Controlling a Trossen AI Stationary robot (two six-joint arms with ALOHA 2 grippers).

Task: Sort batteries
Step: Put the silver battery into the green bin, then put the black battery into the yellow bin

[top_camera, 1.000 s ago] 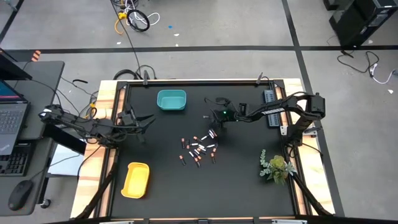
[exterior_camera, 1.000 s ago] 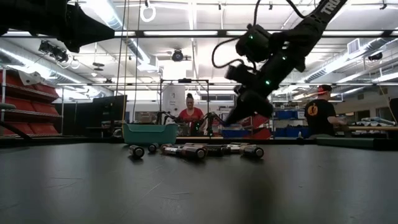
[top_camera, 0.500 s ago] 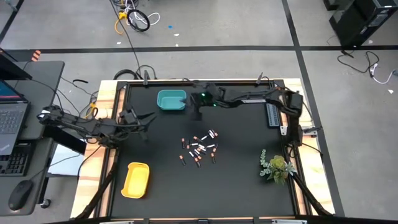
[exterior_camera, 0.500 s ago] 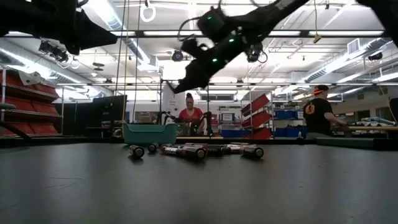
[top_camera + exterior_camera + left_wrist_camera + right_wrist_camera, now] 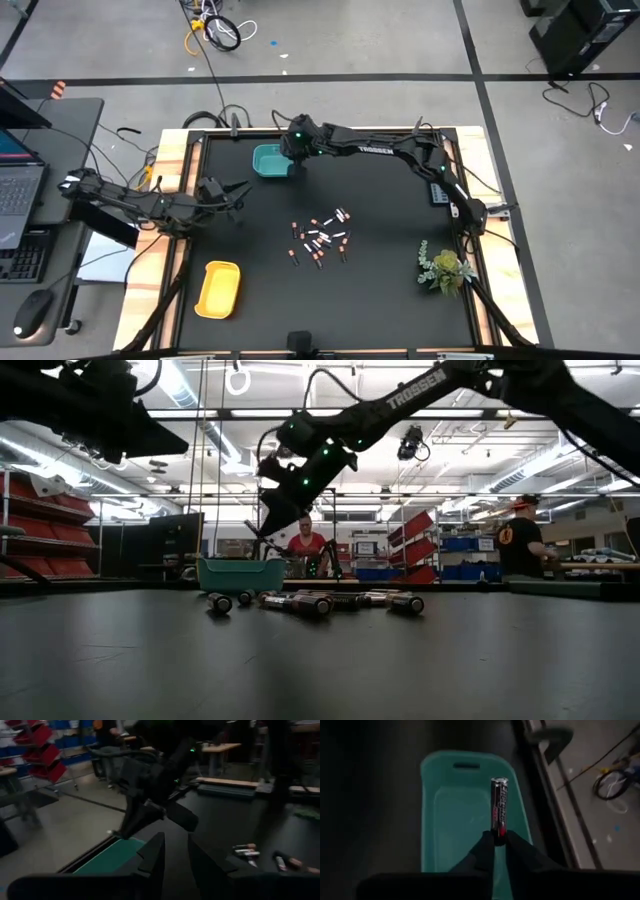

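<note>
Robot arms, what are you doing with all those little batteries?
The right gripper is over the teal bin at the far side of the table, pinching one dark battery by its end, ready to drop it in. The other batteries lie in a loose pile in the middle of the black table. The yellow bin sits at the near left corner. The left gripper waits at the left side, holding nothing.
</note>
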